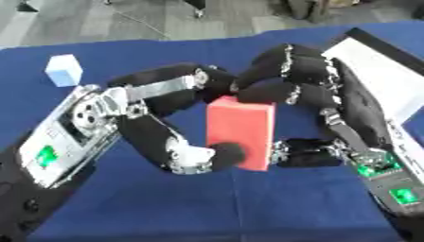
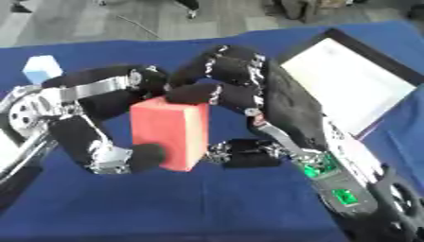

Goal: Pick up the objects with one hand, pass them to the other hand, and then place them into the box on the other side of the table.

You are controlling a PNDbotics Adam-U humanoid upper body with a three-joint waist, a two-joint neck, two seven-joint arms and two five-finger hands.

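Red block [image 1: 240,131] held in the air above mid-table, long axis upright | left hand [image 1: 153,118] curled round its left side, thumb on front | right hand [image 2: 236,94] curled round its right | box [image 2: 352,82] lay far right

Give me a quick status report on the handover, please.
Left robot hand and right robot hand both curled on red block, above mid-table. White box waiting right. Light blue cube far left, clear.

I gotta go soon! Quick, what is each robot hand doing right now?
Left hand: fingers and thumb curled round the red block.
Right hand: fingers curled round the same red block.
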